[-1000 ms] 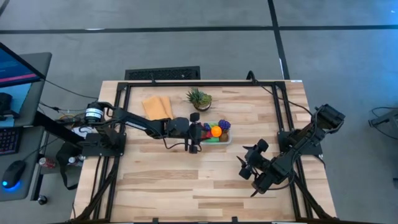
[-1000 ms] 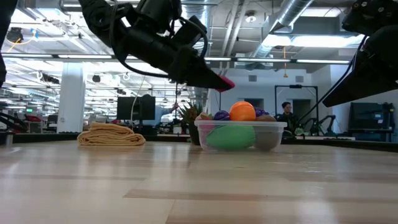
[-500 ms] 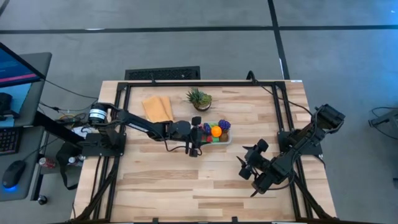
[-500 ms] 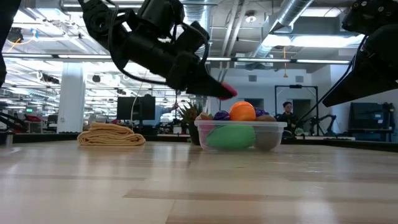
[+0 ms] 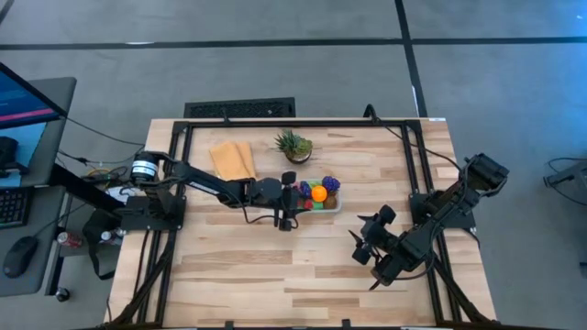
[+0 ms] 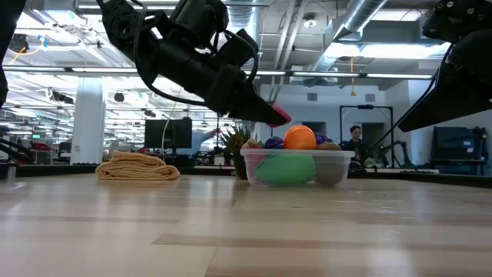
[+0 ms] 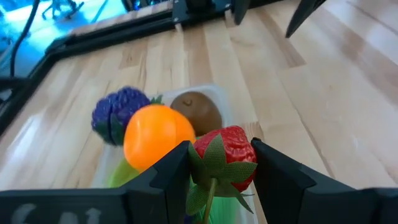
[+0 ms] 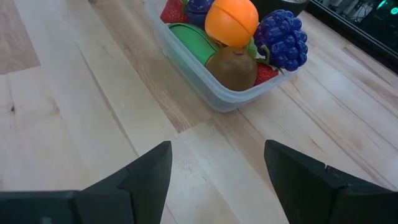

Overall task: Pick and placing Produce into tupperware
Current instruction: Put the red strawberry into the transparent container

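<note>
Right above the tupperware point(image 5: 320, 199), the left gripper point(image 7: 222, 163) pinches a small red strawberry point(image 7: 225, 155) between its two dark fingers point(image 7: 172, 176), the berry's green leaves hanging below the pads. Seen level across the table, the strawberry point(image 6: 280, 115) hangs over the container's near-left rim, clear of the pile inside. That clear tupperware point(image 6: 297, 166) sits beside the spiky potted plant point(image 5: 293, 146) and already holds an orange fruit point(image 7: 158, 133), a purple cluster point(image 7: 117, 112), a brown kiwi point(image 7: 196, 111) and a green piece point(image 6: 284, 169). A folded yellow cloth point(image 5: 232, 159) lies farther from the container than the plant. The right gripper point(image 8: 217, 167) hovers well apart from the tupperware, fingers spread and empty.
</note>
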